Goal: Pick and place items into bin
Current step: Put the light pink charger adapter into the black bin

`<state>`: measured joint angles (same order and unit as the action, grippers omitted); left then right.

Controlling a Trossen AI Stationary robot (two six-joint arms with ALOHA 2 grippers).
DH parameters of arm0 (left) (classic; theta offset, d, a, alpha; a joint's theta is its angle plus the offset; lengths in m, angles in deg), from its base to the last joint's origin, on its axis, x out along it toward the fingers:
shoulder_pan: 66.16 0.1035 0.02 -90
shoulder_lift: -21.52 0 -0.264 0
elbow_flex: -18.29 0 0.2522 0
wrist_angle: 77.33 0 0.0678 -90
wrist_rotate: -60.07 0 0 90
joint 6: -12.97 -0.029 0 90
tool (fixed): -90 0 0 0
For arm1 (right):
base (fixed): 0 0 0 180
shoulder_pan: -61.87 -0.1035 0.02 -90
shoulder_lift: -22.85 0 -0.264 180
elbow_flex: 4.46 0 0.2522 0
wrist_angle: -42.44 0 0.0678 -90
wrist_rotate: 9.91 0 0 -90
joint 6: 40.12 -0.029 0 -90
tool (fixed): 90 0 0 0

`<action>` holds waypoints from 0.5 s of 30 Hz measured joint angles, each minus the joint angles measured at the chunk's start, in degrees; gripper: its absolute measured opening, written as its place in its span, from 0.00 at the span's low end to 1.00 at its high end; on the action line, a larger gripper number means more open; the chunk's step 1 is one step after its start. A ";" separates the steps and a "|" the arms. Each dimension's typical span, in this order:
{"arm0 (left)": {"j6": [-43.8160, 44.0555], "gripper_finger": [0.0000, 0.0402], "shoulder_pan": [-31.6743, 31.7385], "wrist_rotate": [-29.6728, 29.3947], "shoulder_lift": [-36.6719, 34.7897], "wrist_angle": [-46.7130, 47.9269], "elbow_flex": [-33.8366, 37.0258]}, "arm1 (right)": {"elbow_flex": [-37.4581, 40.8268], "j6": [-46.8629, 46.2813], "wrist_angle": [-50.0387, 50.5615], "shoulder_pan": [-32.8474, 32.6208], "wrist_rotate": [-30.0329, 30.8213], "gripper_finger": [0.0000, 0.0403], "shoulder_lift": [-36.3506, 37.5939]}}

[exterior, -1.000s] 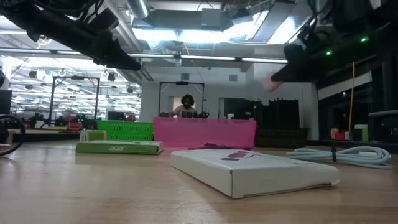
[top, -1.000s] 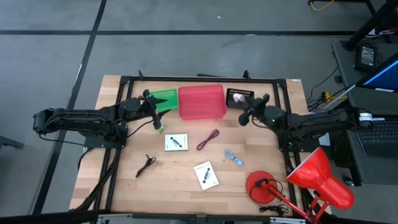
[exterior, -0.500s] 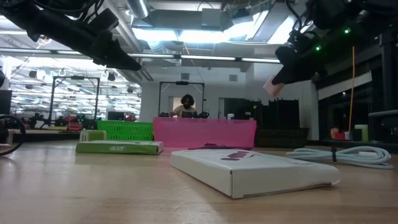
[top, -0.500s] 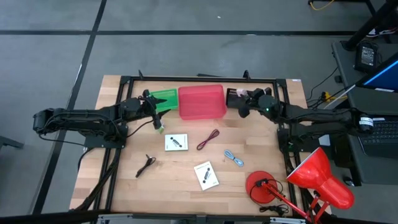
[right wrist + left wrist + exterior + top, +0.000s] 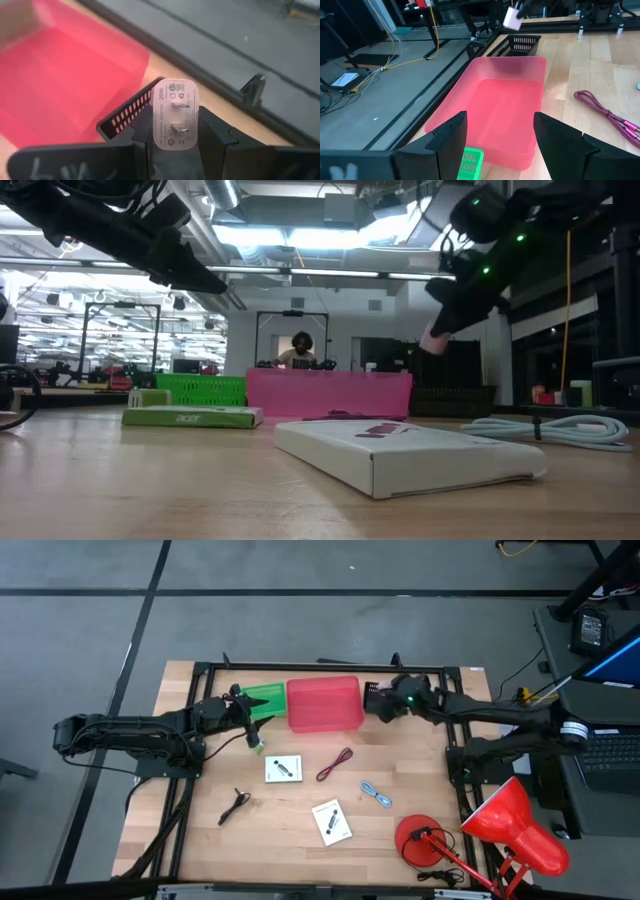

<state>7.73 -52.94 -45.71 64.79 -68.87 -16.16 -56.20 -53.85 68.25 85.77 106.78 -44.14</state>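
Your right claw (image 5: 175, 131) has moved toward the back of the table over the last second and now hangs by the small black slotted basket (image 5: 383, 696), just beside the translucent pink plastic bin (image 5: 324, 704). Its fingers are clamped on a pinkish-white wall-plug charger (image 5: 175, 120), prongs facing the wrist camera. You are close to a drop, I'd judge, once it clears the pink rim.

Your left claw (image 5: 497, 131) waits partly open and empty at the bin's other side, above the green box (image 5: 469, 163).
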 joint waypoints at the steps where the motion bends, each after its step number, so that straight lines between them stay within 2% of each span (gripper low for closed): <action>1: 0.00 0.56 0.00 0.02 0.00 0.00 0.00 | -0.64 -0.11 0.00 0.38 -0.67 0.23 -1.35; 15: 0.00 0.56 0.01 0.00 0.00 -0.02 0.00 | -6.24 0.42 0.77 4.51 -5.88 0.23 -14.40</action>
<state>7.73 -52.94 -45.72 64.79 -68.89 -16.16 -62.43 -53.42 69.02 90.28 100.90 -58.54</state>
